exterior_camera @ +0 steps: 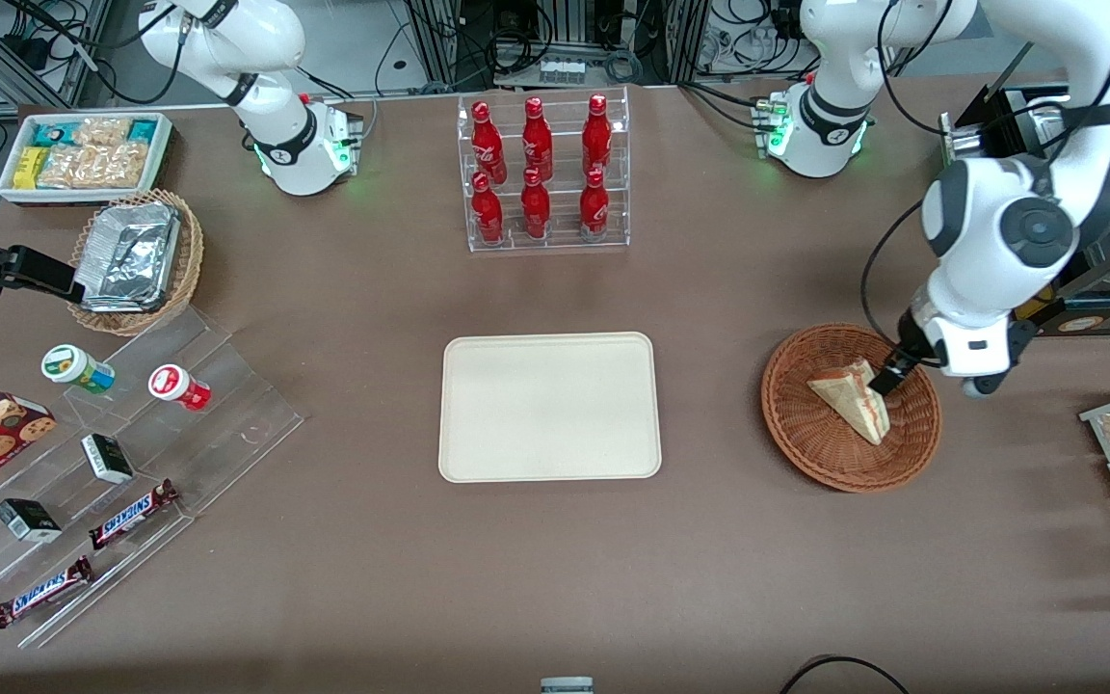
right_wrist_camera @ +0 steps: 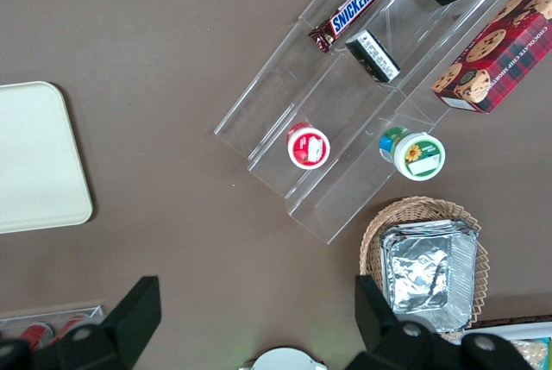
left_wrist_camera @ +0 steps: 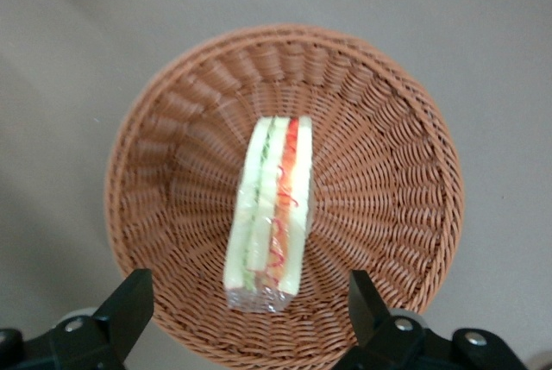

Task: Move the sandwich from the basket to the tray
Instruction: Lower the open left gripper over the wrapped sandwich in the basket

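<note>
The small triangular sandwich wedge of pale bread (left_wrist_camera: 269,215) with its red and green filling stripes facing up is sitting inside the round reddish-brown woven wicker basket (exterior_camera: 796,424), roughly in the middle of the bowl, wrapped in clear film as far as I can see. Nothing else is in that basket. The left arm's pincer (left_wrist_camera: 250,310) hangs right over the basket with its two black fingers (left_wrist_camera: 129,301) spread wide, one on each side of the sandwich's end, not touching it. In the front view the arm is bent over from the working arm's end of the worktop, wrist pointing down, with a black fingertip just at the sandwich's edge.

The flat cream rectangular tray with rounded corners (exterior_camera: 478,453) lies on the brown worktop (exterior_camera: 555,578) well apart from the basket, toward the parked arm's end, and has nothing on it. Farther from the front camera than the tray stands a clear acrylic rack holding six red bottles (exterior_camera: 538,172). Way over at the parked arm's end there's a lighter wicker basket with silver foil trays in it (exterior_camera: 136,260) and a white bin full of snack packets (exterior_camera: 83,154).
</note>
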Robot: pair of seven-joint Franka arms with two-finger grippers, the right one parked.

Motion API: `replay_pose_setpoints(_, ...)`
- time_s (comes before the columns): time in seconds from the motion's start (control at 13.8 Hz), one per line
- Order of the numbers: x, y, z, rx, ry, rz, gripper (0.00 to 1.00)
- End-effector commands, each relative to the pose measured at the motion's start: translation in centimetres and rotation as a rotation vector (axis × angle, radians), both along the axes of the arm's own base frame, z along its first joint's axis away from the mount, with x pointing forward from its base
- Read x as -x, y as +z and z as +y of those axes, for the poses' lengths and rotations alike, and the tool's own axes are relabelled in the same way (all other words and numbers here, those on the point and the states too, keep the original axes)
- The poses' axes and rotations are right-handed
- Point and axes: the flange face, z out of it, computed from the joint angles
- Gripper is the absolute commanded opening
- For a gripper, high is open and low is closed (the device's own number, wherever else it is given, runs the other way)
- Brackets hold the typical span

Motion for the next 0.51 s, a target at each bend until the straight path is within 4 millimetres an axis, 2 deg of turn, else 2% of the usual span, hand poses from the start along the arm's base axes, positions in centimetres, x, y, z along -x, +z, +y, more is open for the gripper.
replay_pose_setpoints(0.0,0.5,-1.7,-0.7,0.007,0.013,-0.026,1.0)
replay_pose_setpoints(0.44,2.1,-6.0,-0.3,0.016,0.009,-0.04,1.0)
